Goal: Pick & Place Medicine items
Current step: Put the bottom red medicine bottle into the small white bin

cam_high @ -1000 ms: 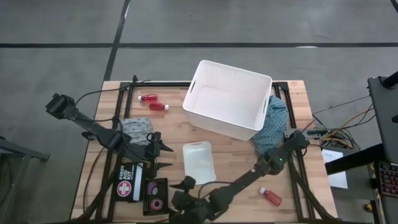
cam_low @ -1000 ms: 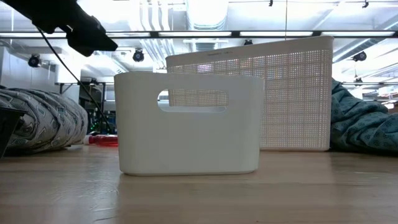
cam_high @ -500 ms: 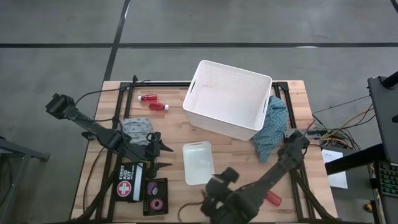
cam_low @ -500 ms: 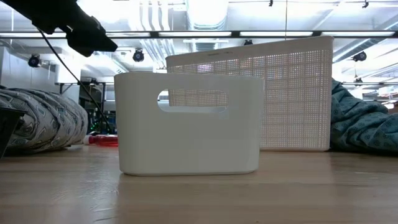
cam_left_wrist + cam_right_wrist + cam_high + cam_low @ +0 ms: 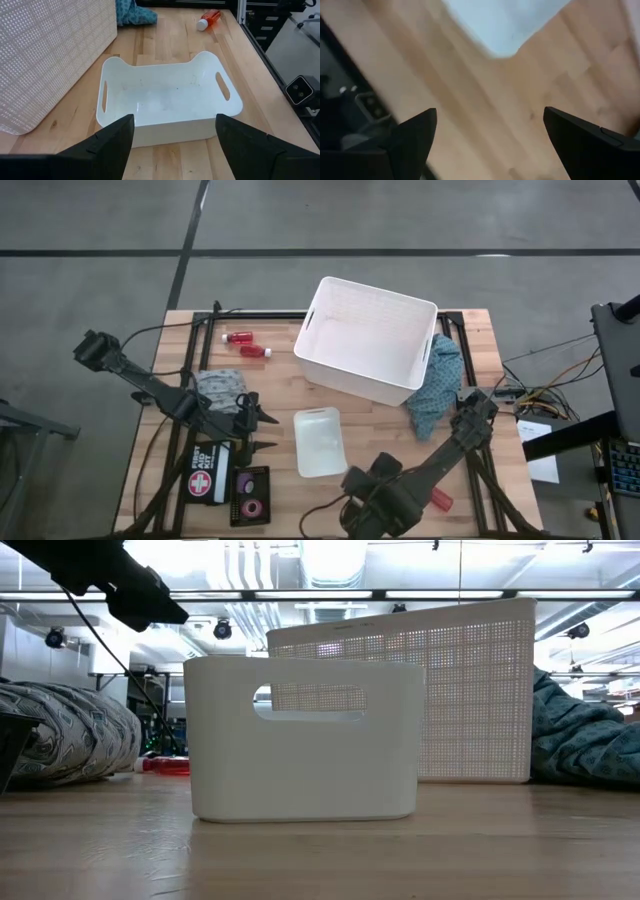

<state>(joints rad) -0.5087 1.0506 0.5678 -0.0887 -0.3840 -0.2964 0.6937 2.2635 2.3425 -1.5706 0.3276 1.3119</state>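
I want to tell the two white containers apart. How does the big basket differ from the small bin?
The big basket is larger and stands farther back on the table; the small bin is shallower and lies nearer the front. The basket's walls are perforated; the bin's are smooth. Both are white, empty, and have handle slots.

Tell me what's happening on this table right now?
Neither arm holds anything. The right gripper is open, empty, well above the table's near edge by the small white bin, which is empty. The left gripper waits open beside that bin. Two red bottles lie at the far left near the big white basket; a third red bottle lies near the right arm.
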